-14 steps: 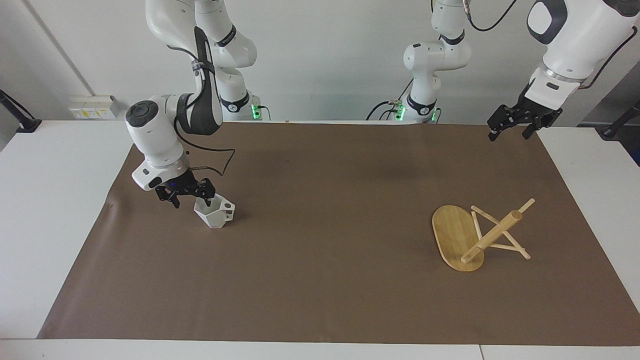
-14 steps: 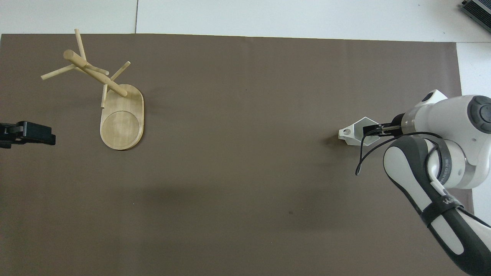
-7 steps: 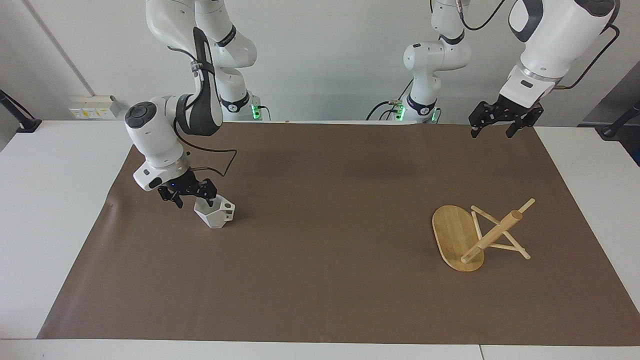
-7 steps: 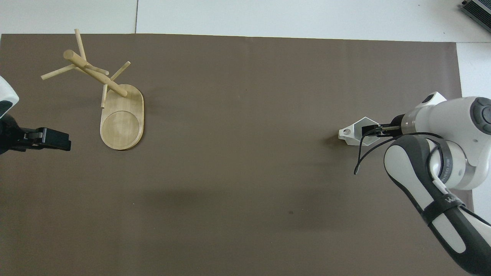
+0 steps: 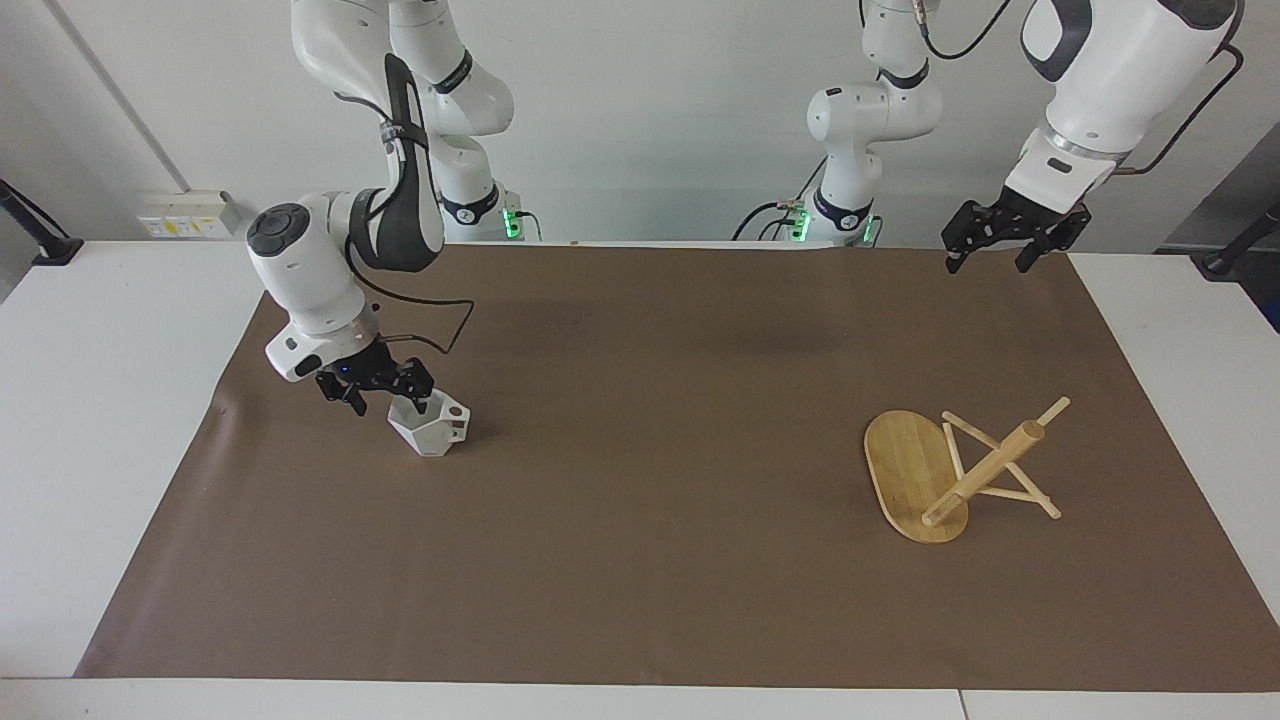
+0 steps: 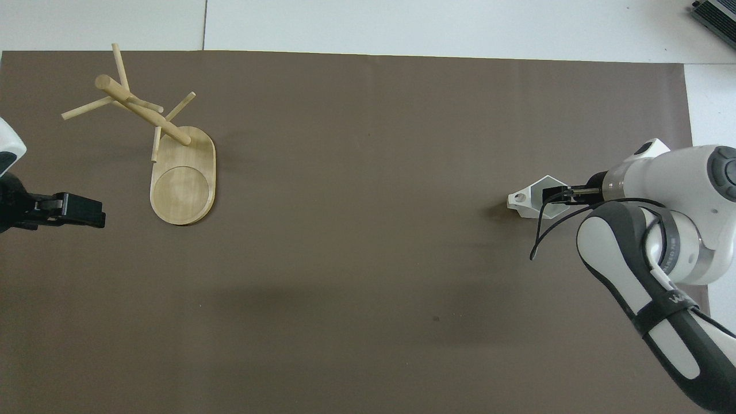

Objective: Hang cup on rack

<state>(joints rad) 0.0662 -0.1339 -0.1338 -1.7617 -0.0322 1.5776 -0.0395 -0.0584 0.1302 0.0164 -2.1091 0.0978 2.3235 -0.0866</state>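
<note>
The white faceted cup (image 5: 435,435) (image 6: 524,205) stands on the brown mat toward the right arm's end, its handle pointing at the middle of the table. My right gripper (image 5: 385,402) (image 6: 555,196) is down at the cup's rim and open, with one finger inside the cup and the other outside its wall. The bamboo rack (image 5: 905,470) (image 6: 184,184) stands upright toward the left arm's end, its pegs bare. High over the mat's edge by that end hangs my left gripper (image 5: 990,262) (image 6: 86,210), open and holding nothing.
The brown mat (image 5: 650,500) covers most of the white table. A cable loops from the right arm's wrist (image 5: 440,320) just above the mat beside the cup. A wide stretch of bare mat separates cup and rack.
My left arm has swung in over the mat's edge. The right gripper and the cup have barely shifted.
</note>
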